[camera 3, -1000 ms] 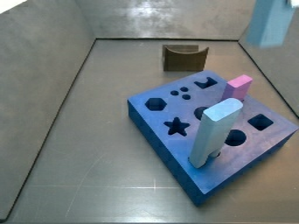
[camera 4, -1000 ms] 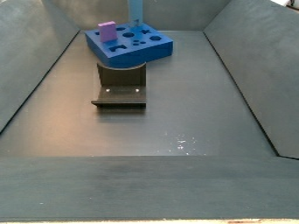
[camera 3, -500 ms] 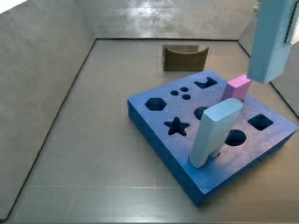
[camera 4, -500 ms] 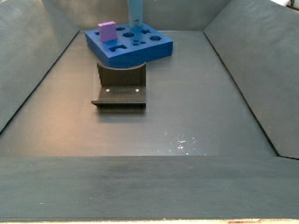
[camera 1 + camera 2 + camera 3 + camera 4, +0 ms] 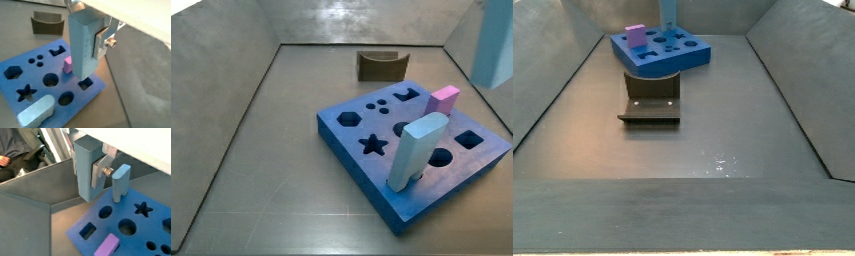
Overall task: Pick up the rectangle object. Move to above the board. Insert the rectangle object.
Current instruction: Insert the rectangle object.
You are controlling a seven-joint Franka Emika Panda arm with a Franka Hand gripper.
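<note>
My gripper is shut on the rectangle object, a pale sky-blue bar held upright; it also shows in a wrist view. One silver finger presses its side; the opposite finger is hidden behind it. The bar hangs above the board, its lower end over the edge near a small rectangular cutout. In a side view the bar is at the right edge, above and beyond the board. The gripper itself is out of both side views.
A thicker pale post with a rounded top stands in the board. A short pink block stands at the board's edge. The fixture stands on the floor behind the board. Grey walls enclose the floor.
In a side view the held bar came down at the right, then shifted further toward the right edge. The board, post and pink block have not moved.
</note>
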